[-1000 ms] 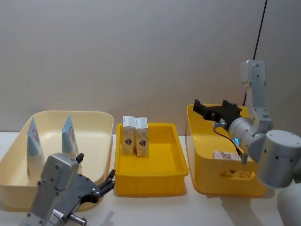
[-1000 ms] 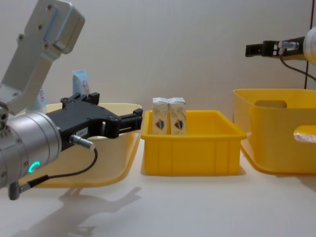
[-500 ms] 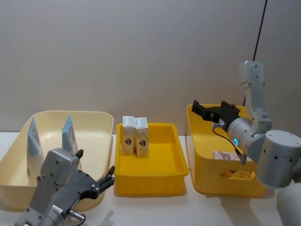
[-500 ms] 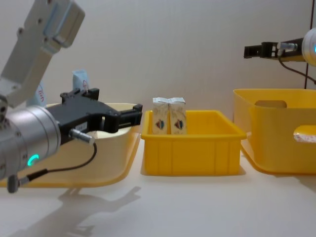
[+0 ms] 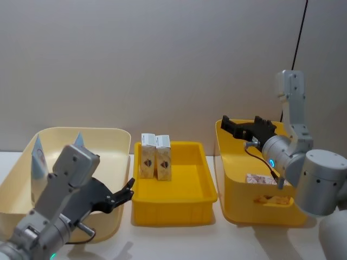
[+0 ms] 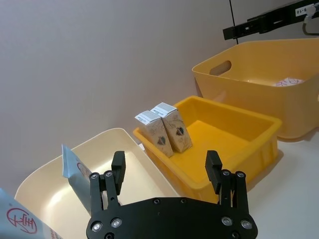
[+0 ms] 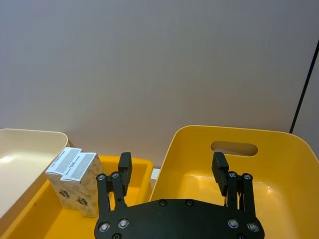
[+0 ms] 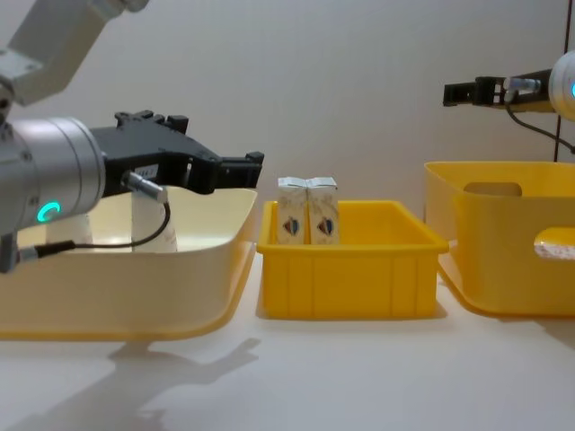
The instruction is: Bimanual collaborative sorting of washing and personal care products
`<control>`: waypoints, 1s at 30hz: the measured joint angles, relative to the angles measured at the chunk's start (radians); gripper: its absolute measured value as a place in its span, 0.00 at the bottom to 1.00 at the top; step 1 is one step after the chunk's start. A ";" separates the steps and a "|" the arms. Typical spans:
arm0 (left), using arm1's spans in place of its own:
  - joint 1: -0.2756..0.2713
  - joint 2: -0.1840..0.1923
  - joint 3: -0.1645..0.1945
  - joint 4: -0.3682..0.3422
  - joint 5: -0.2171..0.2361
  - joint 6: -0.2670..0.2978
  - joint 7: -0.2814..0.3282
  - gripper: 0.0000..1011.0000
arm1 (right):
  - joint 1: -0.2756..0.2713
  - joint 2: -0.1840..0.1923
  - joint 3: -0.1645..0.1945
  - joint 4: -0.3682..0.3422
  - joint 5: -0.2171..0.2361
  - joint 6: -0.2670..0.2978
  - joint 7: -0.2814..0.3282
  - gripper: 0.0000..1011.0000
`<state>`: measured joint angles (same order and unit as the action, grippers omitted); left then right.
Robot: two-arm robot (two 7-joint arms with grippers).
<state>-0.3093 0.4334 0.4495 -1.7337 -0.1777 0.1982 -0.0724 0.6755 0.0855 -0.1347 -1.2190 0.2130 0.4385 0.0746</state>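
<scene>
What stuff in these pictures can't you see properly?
- Head view: the left arm covers most of one squeeze tube in the cream bin.
- Left wrist view: a tube is cut off by the picture's corner.
- Chest view: the deep yellow bin hides what lies inside behind its wall.
- Head view: the print on the cartons is too small to read.

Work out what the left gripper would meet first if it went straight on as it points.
Probably the two cartons in the middle tray; the left gripper points their way, depth unclear.
</scene>
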 joint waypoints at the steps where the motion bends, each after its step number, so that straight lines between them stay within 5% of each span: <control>1: -0.006 0.006 -0.002 -0.008 -0.001 0.019 -0.010 0.99 | 0.000 0.000 0.000 0.000 0.000 0.000 0.000 0.99; 14: -0.029 0.053 -0.047 -0.062 -0.008 0.129 -0.049 0.99 | 0.000 0.000 0.000 0.001 0.000 0.000 0.001 0.99; 30: 0.001 0.027 -0.126 -0.054 -0.042 0.122 -0.021 0.99 | 0.000 0.000 0.000 0.001 0.000 0.000 0.001 0.99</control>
<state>-0.3081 0.4608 0.3238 -1.7879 -0.2201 0.3198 -0.0930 0.6759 0.0856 -0.1348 -1.2180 0.2129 0.4386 0.0754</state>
